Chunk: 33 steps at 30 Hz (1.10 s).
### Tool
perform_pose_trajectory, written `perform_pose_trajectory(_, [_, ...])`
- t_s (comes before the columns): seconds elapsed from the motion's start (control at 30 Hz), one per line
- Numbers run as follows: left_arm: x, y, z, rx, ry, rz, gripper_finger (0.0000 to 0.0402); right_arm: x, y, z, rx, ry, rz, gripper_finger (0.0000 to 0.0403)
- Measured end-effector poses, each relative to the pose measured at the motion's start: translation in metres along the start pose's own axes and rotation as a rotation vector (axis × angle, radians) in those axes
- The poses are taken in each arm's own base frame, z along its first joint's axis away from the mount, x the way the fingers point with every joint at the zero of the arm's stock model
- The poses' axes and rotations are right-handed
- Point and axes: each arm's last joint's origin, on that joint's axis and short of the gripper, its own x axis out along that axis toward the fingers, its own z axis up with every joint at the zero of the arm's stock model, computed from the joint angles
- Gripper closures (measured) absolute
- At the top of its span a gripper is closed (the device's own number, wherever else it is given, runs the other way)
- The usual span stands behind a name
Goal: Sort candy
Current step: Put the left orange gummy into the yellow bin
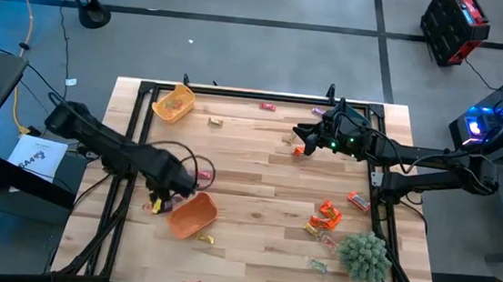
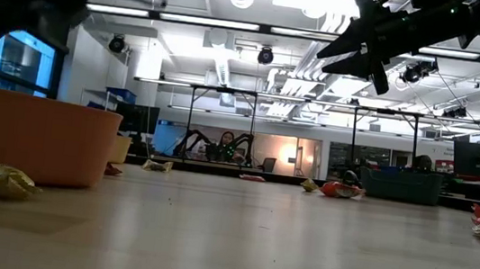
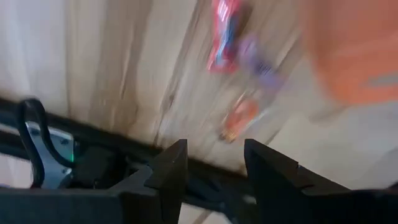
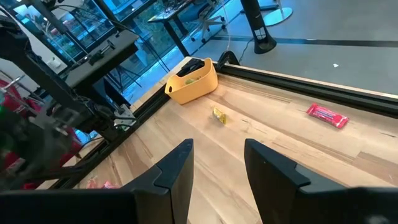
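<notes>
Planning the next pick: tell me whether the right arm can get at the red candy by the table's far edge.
Probably yes. The red candy lies alone on bare wood ahead of the right gripper, whose jaws are open and empty. The yellow tray sits well off to one side.

Table middle lies bare; orange tray and plant ball block the near edge

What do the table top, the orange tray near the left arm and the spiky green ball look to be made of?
Table top: pale wood planks, matte, with visible grain and board seams. Orange tray: likely moulded plastic, one even colour, smooth wall. Spiky green ball: probably an artificial plant of plastic or fibre, dense fine spikes; the exact material cannot be told.
</notes>
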Motion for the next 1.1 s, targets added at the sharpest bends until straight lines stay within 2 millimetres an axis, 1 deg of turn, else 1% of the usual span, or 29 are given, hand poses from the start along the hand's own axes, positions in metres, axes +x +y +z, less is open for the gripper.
perform_pose_trajectory(0.07, [0.013,0.002,-0.005,-0.005,0.047,0.02,0.0236,0.0,0.0,0.0,0.0,0.0,0.0,0.0265])
perform_pose_trajectory(0.13, [0.024,0.005,-0.009,-0.013,0.058,0.015,0.0227,0.0,0.0,0.0,0.0,0.0,0.0,0.0265])
perform_pose_trajectory(0.33, [0.056,0.002,-0.014,0.026,0.061,-0.126,0.021,0.0,0.0,0.0,0.026,-0.001,0.0,0.0265])
perform_pose_trajectory(0.6, [0.09,0.01,-0.019,0.025,0.103,-0.108,0.0206,0.0,0.0,0.0,0.027,0.0,-0.001,0.0265])
perform_pose_trajectory(0.7, [0.097,0.009,-0.018,0.03,0.106,-0.162,0.0206,0.0,0.0,0.0,0.027,-0.001,0.0,0.0265])
perform_pose_trajectory(0.9, [0.101,0.002,-0.012,0.056,0.032,-0.241,0.0206,0.0,0.0,0.0,0.027,-0.001,-0.001,0.0265])
perform_pose_trajectory(0.97, [0.102,0.003,-0.012,0.055,0.03,-0.245,0.0211,0.0,0.0,0.0,0.026,-0.001,-0.001,0.0265])
perform_pose_trajectory(1.03, [0.102,0.003,-0.012,0.046,0.033,-0.24,0.0229,0.0,0.0,0.0,0.026,-0.001,-0.002,0.0265])
perform_pose_trajectory(1.1, [0.102,0.004,-0.013,0.015,0.049,-0.227,0.0267,0.0,0.0,0.0,0.026,-0.006,-0.009,0.0265])
